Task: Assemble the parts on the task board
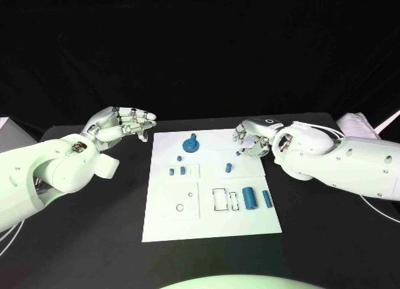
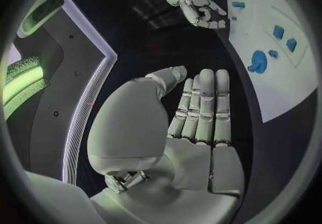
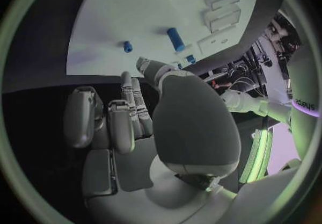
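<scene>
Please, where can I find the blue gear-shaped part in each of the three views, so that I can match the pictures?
Head view: the blue gear-shaped part lies near the far edge of the task board, between the two hands.
Left wrist view: the same part lies on the board beyond the left hand.
Right wrist view: I cannot identify it there.
Shared landmark: the white task board.

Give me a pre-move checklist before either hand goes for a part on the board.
1. Left hand free: ok, fingers apart, holds nothing, off the board's left edge.
2. Right hand free: ok, nothing seen in it; it hangs at the board's far right corner.
3. Task board lies flat on the table: ok.
4. Blue gear reachable: ok, uncovered at the far end of the board.
5. Large blue cylinder reachable: ok, lying free beside a thinner pin.
6. Which slot takes which part: cannot tell.
</scene>
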